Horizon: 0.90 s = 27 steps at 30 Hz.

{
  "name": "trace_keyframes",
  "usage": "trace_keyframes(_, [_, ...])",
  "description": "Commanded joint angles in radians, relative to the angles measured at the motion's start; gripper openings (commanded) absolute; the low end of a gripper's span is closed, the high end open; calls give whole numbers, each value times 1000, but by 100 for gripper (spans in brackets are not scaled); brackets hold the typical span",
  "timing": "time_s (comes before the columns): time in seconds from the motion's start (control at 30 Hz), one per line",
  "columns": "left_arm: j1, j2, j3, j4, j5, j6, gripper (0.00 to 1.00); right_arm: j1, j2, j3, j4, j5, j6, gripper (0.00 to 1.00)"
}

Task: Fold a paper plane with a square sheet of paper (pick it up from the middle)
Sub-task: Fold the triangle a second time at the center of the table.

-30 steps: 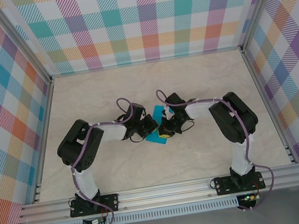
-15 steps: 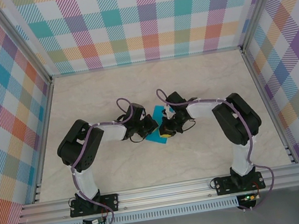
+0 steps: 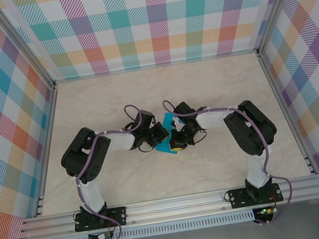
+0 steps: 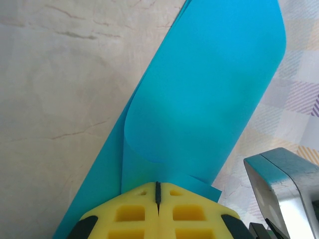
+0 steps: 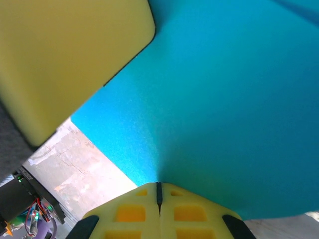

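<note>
Paper [image 4: 209, 99] pinched at mid-worktop [image 3: 202, 84]
The left claw [image 4: 158, 193] and right claw [image 5: 159, 191] face each other, each closed on an edge of the teal sheet, which curls up and away from their tips.

Edged the right pincer [image 3: 175, 143] slightly leftward over the square sheet of paper [image 3: 166, 120], nearer the left pincer [image 4: 158, 190]; closed its jaws fully.

From above and behind the arm bases, one camera looked down over the whole table [image 3: 202, 84], the blue paper [image 3: 163, 147] near its middle. Each wrist camera sat almost against that paper, peering past its own yellow pads [image 4: 129, 214] [image 5: 129, 214]. All three shared the paper.
</note>
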Motion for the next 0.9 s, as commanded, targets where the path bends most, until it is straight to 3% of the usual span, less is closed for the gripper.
trace_keyframes(0.0, [3,15,-36,-62,-7,14,0,1,4,-52,-30,30,-15,5])
trace_keyframes(0.43, [3,17,-41,-59,-13,11,0,1,-77,-158,122,-72,46,7])
trace_keyframes(0.87, [3,18,-47,-43,1,8,0,-4,-144,-123,151,-64,86,6])
